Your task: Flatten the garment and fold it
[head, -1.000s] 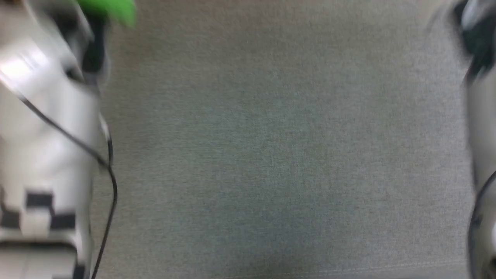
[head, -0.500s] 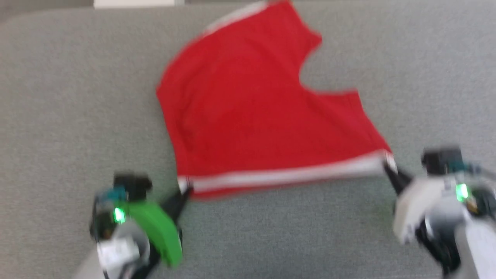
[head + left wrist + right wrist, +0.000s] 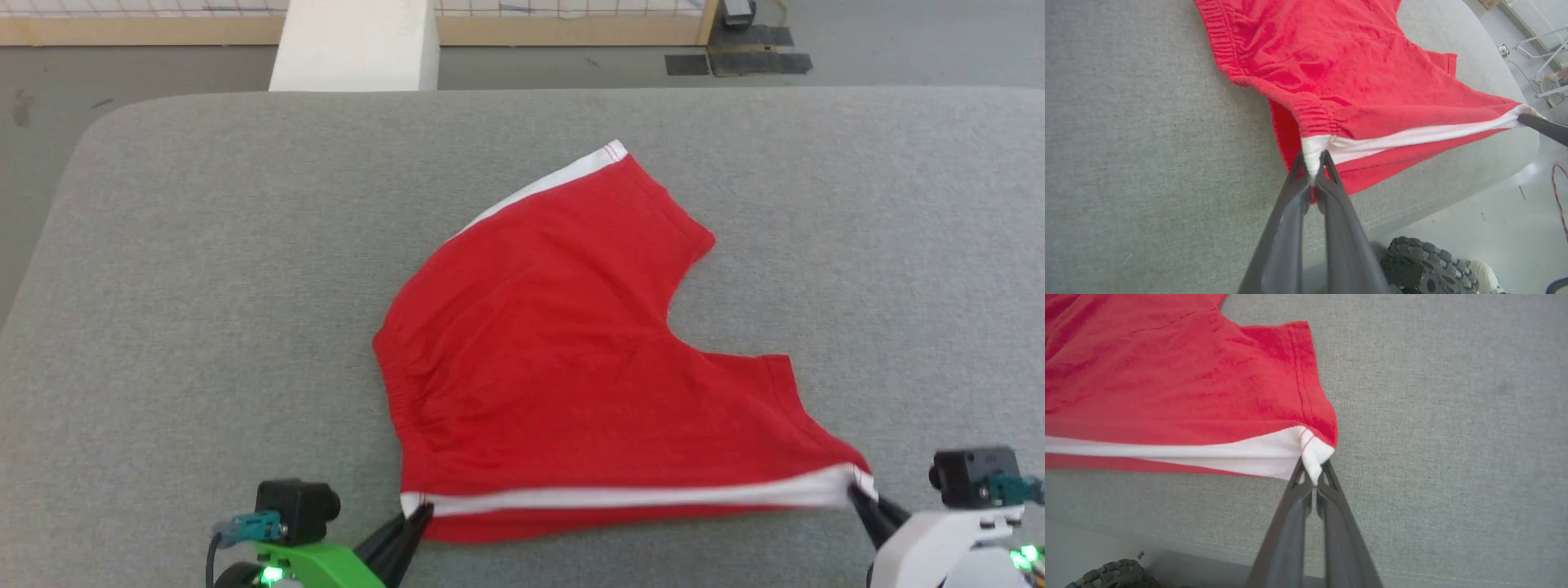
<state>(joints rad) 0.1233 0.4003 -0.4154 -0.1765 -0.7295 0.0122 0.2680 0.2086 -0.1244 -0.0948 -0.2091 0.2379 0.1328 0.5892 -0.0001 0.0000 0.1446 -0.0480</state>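
Garment (image 3: 571, 367): red shorts, spread on grey counter (image 3: 204, 286), close to counter's front edge. Garment's near side, white stripe (image 3: 637, 496), stretched taut between two grippers.
Left gripper (image 3: 420, 514): jaws pinched shut on stripe's waistband end.
Right gripper (image 3: 859, 492): jaws pinched shut on stripe's hem end.
Progress (judgement): flattening largely done. Puckers remain at waistband (image 3: 392, 384), and garment's far leg lies skewed. No fold made yet, so all folding is left.
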